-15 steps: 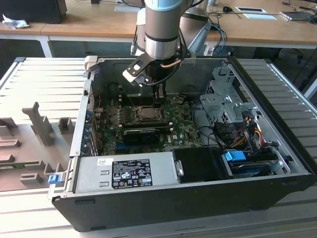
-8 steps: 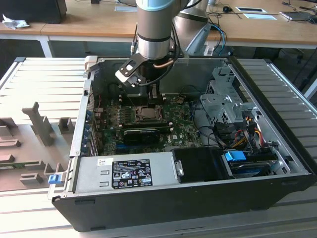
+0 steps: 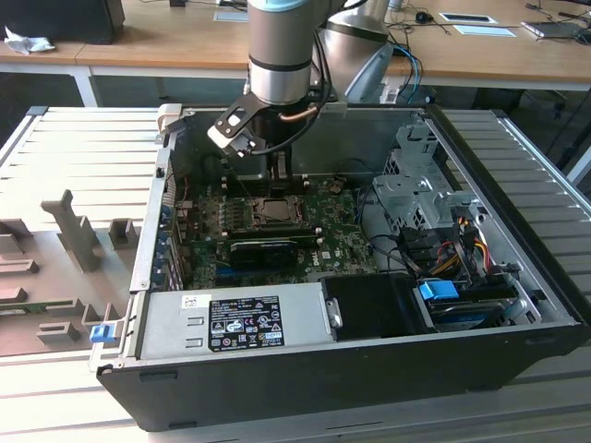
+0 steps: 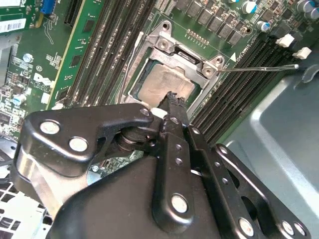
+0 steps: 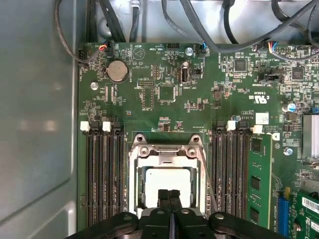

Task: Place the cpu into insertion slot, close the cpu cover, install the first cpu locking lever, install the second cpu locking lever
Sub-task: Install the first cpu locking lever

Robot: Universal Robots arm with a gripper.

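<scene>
Clearly the job is partway through. On the exterior view's left of the insertion slot (image 3: 258,209), a grey tray of moulded fixtures (image 3: 65,245) lies on the surface (image 3: 92,138), well apart from the slot and beside the open computer case (image 3: 351,369).

At the slot itself, the cpu (image 5: 167,180) sits flat in the socket with its silver-grey top up. The cpu cover (image 5: 167,160) appears folded down around it, its window framing the chip, so the first two steps look done. The end effector (image 5: 169,195) hangs directly over the slot with its two fingers pressed together and nothing between them. Their tips are at the edge of the chip, and I cannot tell whether they touch it.

Beside the slot, one thin locking lever (image 4: 259,68) sticks out over the memory slots (image 4: 234,90), apparently unlatched, so the lever steps seem left to do. I cannot make out the state of the other lever.

Farther toward the exterior view's right of the slot stands the metal drive cage (image 3: 416,180) with bundled cables (image 3: 452,249).
</scene>
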